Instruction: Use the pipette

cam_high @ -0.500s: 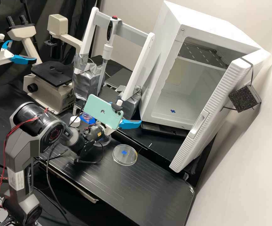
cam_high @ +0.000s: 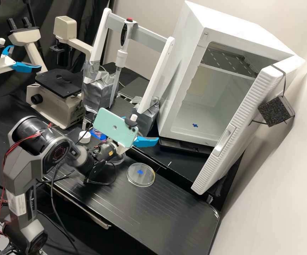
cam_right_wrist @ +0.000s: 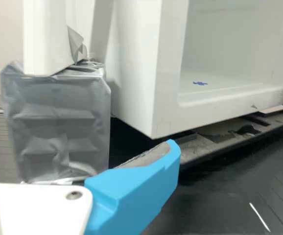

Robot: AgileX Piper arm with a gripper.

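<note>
Black counter [cam_high: 167,212] across lower frame — pipette [cam_high: 121,57] hung on white rack [cam_high: 149,34], upper centre; pincer [cam_high: 144,128] seen mid-frame, fingers [cam_high: 145,142] spread apart.

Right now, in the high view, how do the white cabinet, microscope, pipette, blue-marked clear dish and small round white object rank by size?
1. White cabinet
2. Microscope
3. Pipette, ranked by length; it is slim
4. Blue-marked clear dish
5. Small round white object

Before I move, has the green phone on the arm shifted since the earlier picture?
Yes, slightly: in the high view the green phone sits a touch lower and farther left against the silver-wrapped stand foot behind it.
</note>
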